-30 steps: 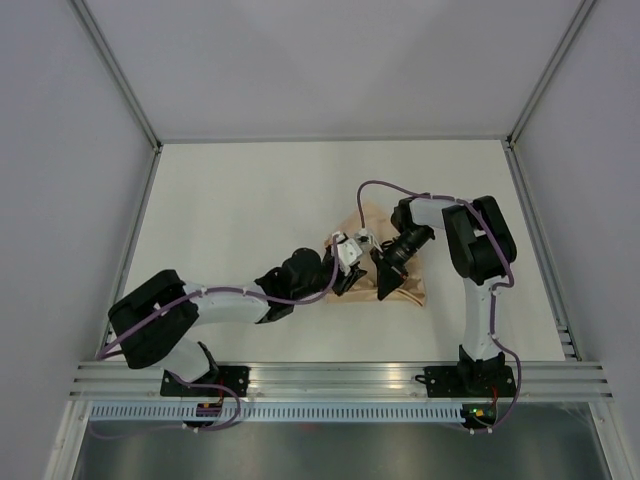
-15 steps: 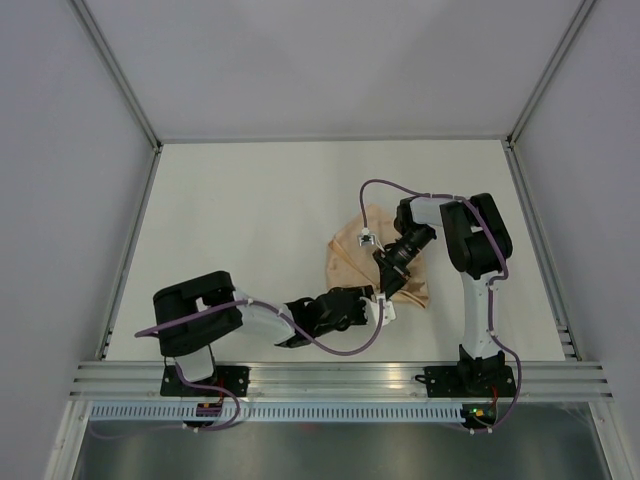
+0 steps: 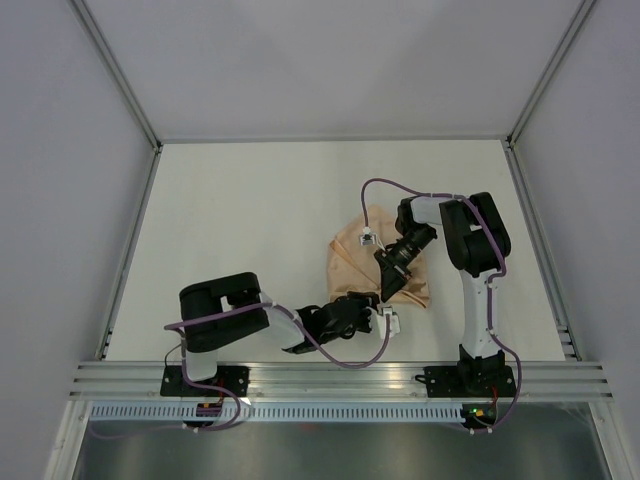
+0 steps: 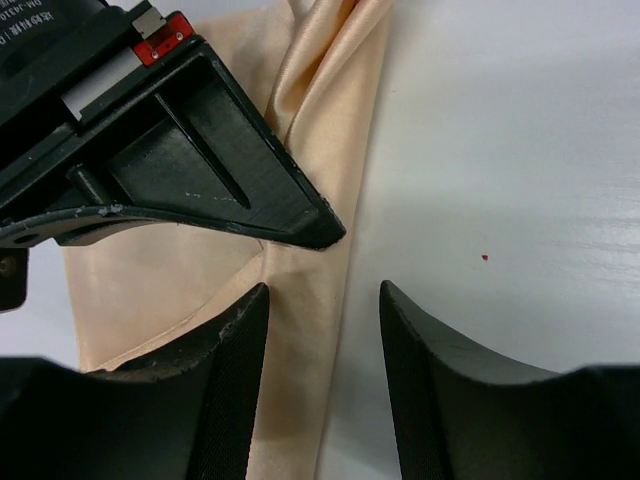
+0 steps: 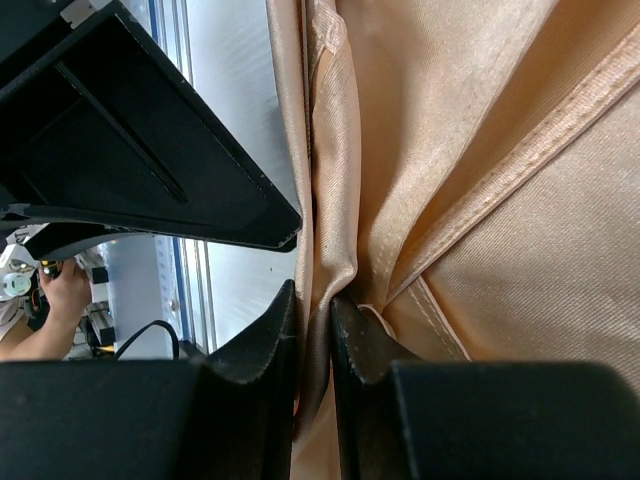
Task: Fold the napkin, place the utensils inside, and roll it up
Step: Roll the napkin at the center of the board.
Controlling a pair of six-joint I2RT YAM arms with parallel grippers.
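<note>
Left arm pulled back, fold unfinished
We see the right gripper [image 5: 312, 300] pinching the napkin [image 3: 350, 265]; the left gripper [image 4: 322, 290] (fingers spread, empty) sits at its near edge.

Napkin [image 3: 346, 262] partly hidden under the right hand [image 3: 385, 290], cropped in wrist views

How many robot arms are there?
2. The left arm lies low near the front edge, left gripper open by the napkin's near edge. The right arm bends in from the right, right gripper pinching a napkin fold.
</note>
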